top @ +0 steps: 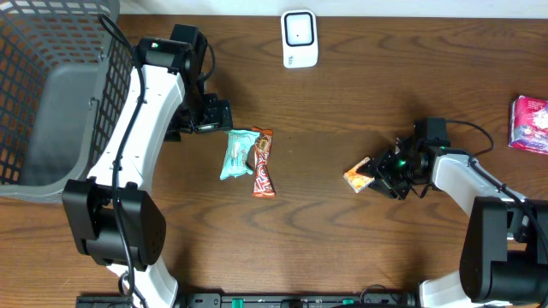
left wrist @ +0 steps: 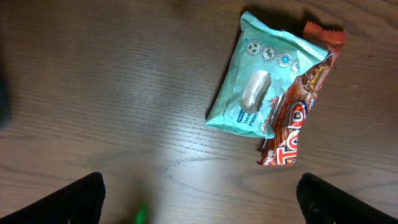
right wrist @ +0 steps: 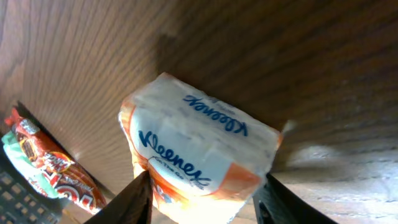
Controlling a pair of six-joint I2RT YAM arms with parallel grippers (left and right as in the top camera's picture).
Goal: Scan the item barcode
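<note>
The right tool [top: 378, 176] is closing on a small tissue pack [top: 359, 175], white and orange with blue lettering. In the right wrist view one dark finger [right wrist: 134, 200] is at each side of the pack and the wood grain of the desk [top: 360, 94] runs behind it. From overhead the pack sits right of the desk's middle, at the tip of that tool, tilted with one corner pointing left; whether it rests on the wood or hangs just above it I cannot tell. The white scanner [top: 300, 38] lies at the far edge of the desk, well apart from the pack. The left tool [top: 214, 115] is spread wide open and holds nothing; its two dark fingertips show in the lower corners of the left wrist view. Just beside it lie a teal packet [top: 236, 154] and a red-brown chocolate bar [top: 263, 162], touching along their long sides, with the packet's edge over the bar. A dark wire basket [top: 51, 51] with a grey lining stands at the far left corner, and a pink packet [top: 529, 124] lies at the right edge.
</note>
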